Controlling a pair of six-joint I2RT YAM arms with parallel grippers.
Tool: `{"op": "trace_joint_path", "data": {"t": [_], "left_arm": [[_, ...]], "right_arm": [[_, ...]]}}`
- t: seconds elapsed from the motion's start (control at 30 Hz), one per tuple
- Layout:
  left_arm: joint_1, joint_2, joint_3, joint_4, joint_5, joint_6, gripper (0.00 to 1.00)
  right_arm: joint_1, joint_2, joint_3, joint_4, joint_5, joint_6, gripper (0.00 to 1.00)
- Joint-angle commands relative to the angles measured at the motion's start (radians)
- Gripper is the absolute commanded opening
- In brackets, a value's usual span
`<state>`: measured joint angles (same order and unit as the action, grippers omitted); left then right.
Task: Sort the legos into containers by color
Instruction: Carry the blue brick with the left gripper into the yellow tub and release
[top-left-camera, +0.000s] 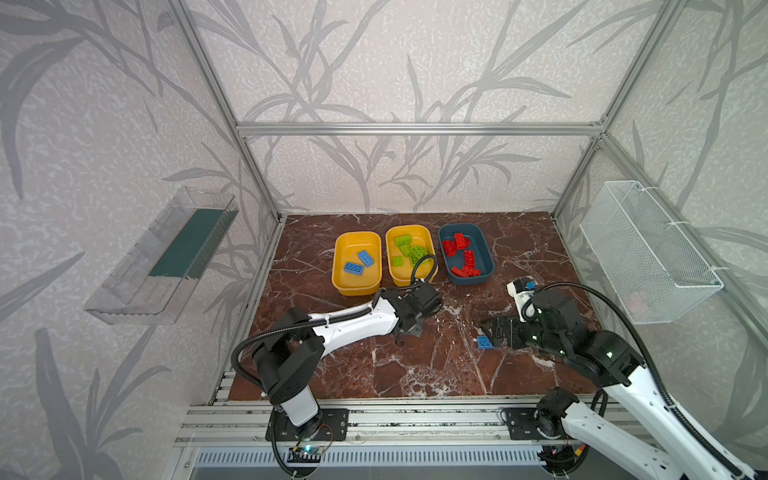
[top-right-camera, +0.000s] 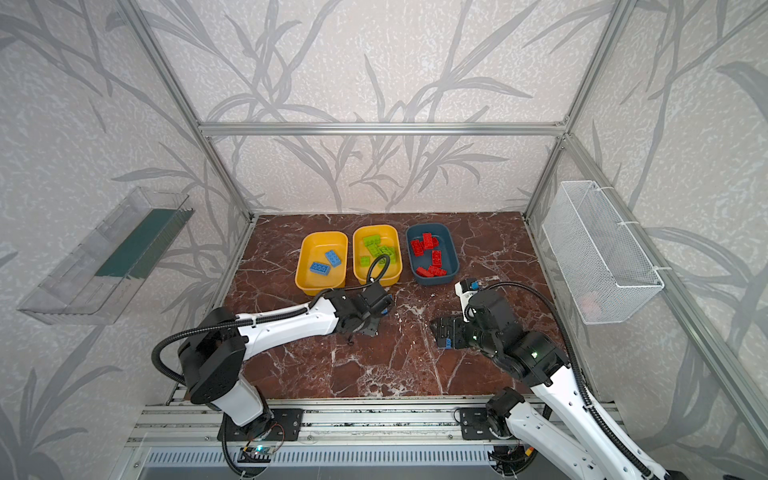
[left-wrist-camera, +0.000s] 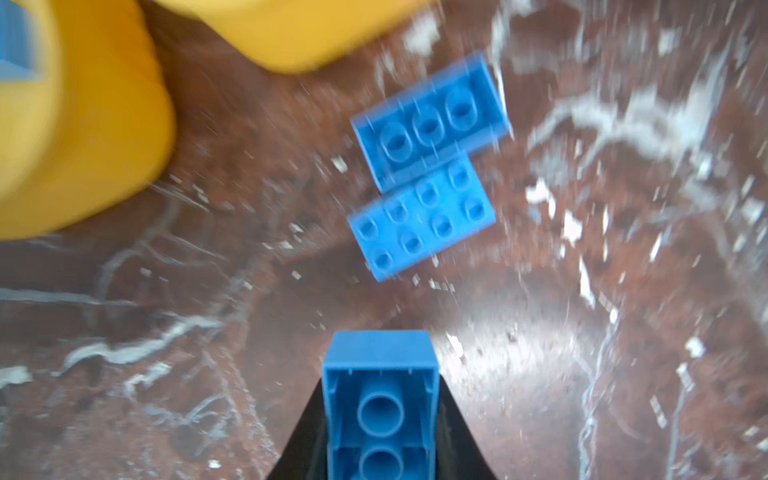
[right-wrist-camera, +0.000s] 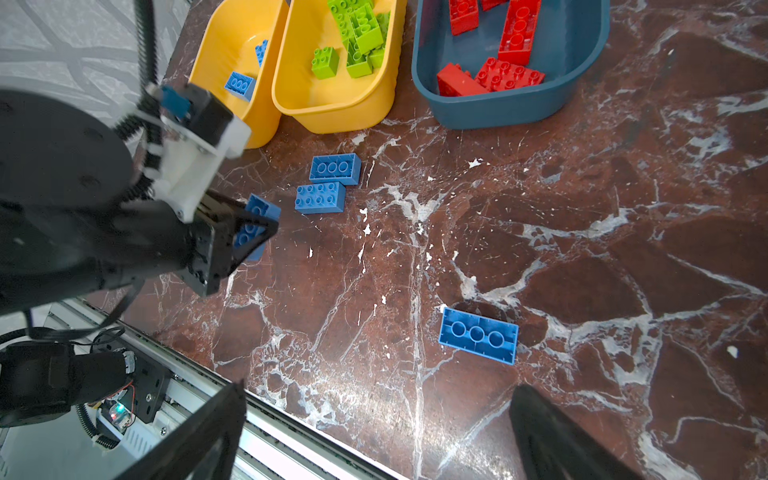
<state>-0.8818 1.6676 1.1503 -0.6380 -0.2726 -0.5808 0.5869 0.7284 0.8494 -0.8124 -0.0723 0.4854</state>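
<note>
now my left gripper (right-wrist-camera: 254, 227) is clamped on a blue lego (left-wrist-camera: 380, 374); my right gripper (top-left-camera: 489, 331) hangs wide open above a loose blue lego (right-wrist-camera: 478, 334)

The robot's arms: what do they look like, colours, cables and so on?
Both the left arm and right arm have white shells between black rounded joints, a black ribbed cable running alongside, and black triangular jaws.

Bright even light glares off the marble tabletop (left-wrist-camera: 519, 353); the left wrist view is blurred, the others sharp.
</note>
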Motion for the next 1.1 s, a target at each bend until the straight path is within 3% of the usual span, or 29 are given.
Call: {"op": "trace_joint_path", "data": {"t": [0.0, 0.33, 0.47, 0.83, 1.07], "left_arm": [[0.087, -0.025, 0.08, -0.08, -0.048, -0.017, 0.17], [0.395, 0.064, 0.316, -0.121, 0.029, 0.034, 0.17], [0.493, 0.142, 0.386, -0.123, 0.054, 0.039, 0.17], [0.63, 0.391, 0.589, -0.158, 0.118, 0.058, 0.2], [0.673, 0.542, 0.785, -0.229, 0.046, 0.116, 0.4]], "right_arm": [[0.002, 0.029, -0.012, 0.042, -0.011, -0.008, 0.99], [0.002, 0.222, -0.007, 0.207, -0.097, -0.019, 0.99], [0.005, 0.305, 0.011, 0.236, -0.069, -0.022, 0.99], [0.029, 0.432, 0.027, 0.295, -0.02, -0.011, 0.99], [0.071, 0.499, 0.039, 0.295, 0.014, -0.001, 1.0]]}}
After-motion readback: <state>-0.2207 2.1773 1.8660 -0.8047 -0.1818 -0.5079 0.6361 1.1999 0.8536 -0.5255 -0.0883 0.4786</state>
